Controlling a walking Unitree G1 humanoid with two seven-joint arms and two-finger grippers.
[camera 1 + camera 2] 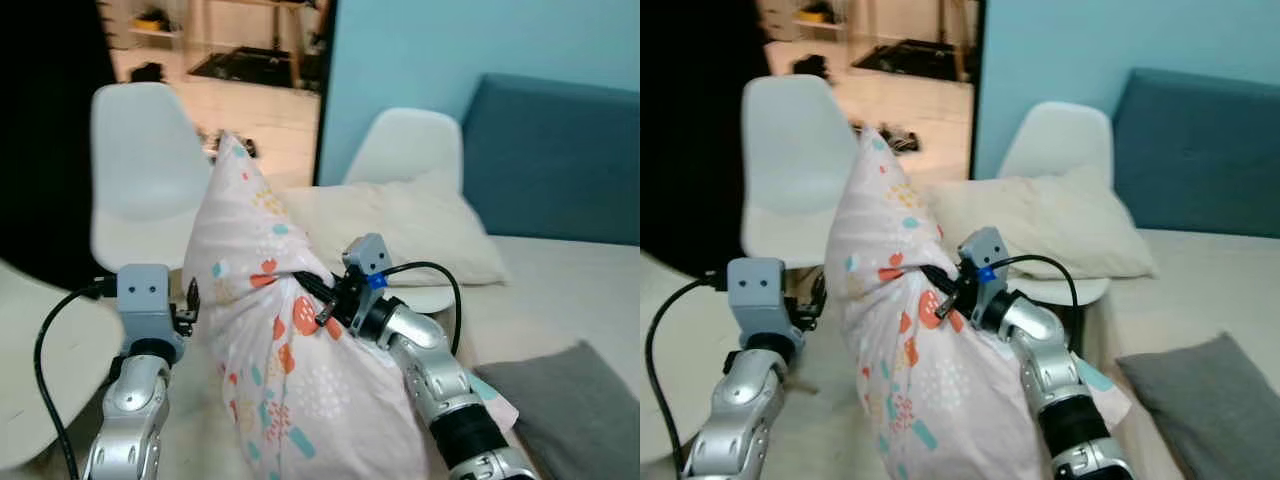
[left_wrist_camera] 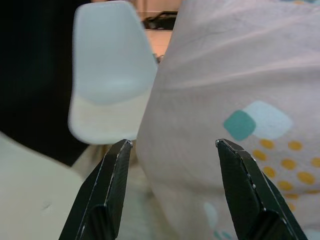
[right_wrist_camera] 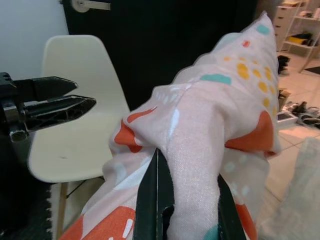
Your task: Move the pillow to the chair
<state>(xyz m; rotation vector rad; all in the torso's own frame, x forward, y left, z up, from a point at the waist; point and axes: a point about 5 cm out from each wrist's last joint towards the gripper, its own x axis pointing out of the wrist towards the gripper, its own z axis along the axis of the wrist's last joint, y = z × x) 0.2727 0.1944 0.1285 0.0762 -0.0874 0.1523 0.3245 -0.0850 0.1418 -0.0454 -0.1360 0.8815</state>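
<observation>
I have the pale pink pillow with orange, teal and yellow prints (image 1: 285, 340) held up in front of me, standing on end with one corner pointing up. My right gripper (image 1: 318, 296) is pinched tight on a bunched fold of its fabric about midway up; in the right wrist view the cloth bulges out between the two black fingers (image 3: 150, 200). My left gripper (image 2: 172, 150) sits at the pillow's left edge with its fingers spread apart, one finger close to the fabric side and the other out in the air toward the chair; it grips nothing.

Just beyond the pillow's left edge stands a white moulded plastic chair (image 1: 140, 170) with its seat bare, and there is open air between it and my left arm. A second white shell chair (image 1: 410, 150) stands behind and to the right, with a cream cushion (image 1: 400, 235) lying on it. At far left I see the curved rim of another cream chair seat (image 1: 30, 370).

To the right lies a cream bed surface (image 1: 570, 290) with a grey cushion (image 1: 580, 410) on it, a dark blue headboard (image 1: 560, 160) and a light blue wall (image 1: 410, 50) behind. A tiled floor (image 1: 250, 105) runs back into a further room.
</observation>
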